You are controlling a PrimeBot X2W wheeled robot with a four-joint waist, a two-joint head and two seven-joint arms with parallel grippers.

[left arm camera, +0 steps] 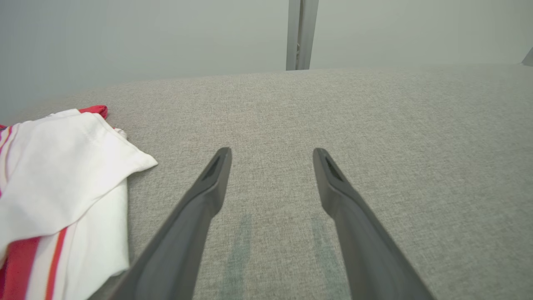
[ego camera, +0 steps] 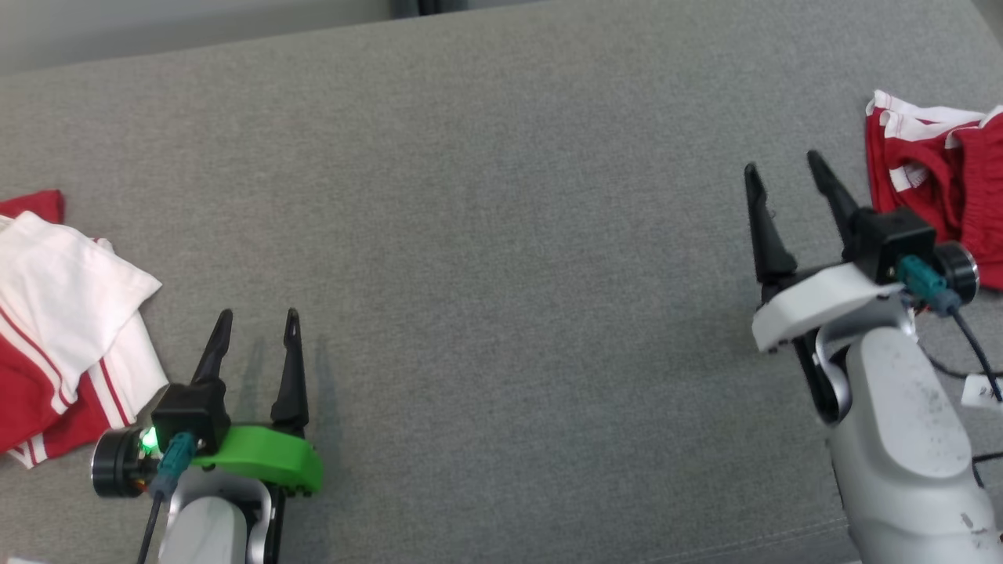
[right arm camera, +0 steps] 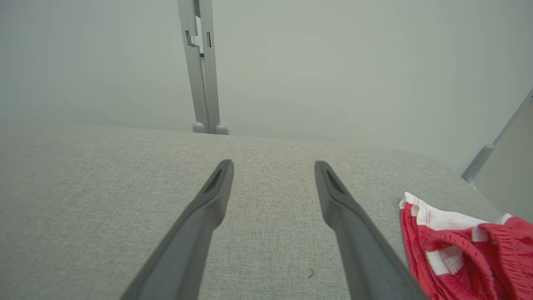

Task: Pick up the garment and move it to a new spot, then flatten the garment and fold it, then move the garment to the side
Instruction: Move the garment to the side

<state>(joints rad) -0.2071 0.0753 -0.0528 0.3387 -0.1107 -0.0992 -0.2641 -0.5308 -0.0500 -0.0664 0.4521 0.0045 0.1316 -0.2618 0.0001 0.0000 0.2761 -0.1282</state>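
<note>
A white and red striped garment (ego camera: 66, 313) lies folded at the left edge of the grey cloth surface (ego camera: 501, 258); the left wrist view has it (left arm camera: 62, 179) at the lower left. My left gripper (ego camera: 258, 315) is open just to its right, low over the cloth, with nothing between its fingers (left arm camera: 272, 153). A second red garment with white stripes (ego camera: 936, 184) lies crumpled at the right edge, seen too in the right wrist view (right arm camera: 466, 250). My right gripper (ego camera: 782, 162) stands open just left of it, holding nothing (right arm camera: 273, 165).
The grey cloth surface stretches wide between the two arms. A pale wall and a metal post (right arm camera: 202, 66) stand beyond its far edge. Dark cables (ego camera: 975, 345) trail from my right wrist near the right edge.
</note>
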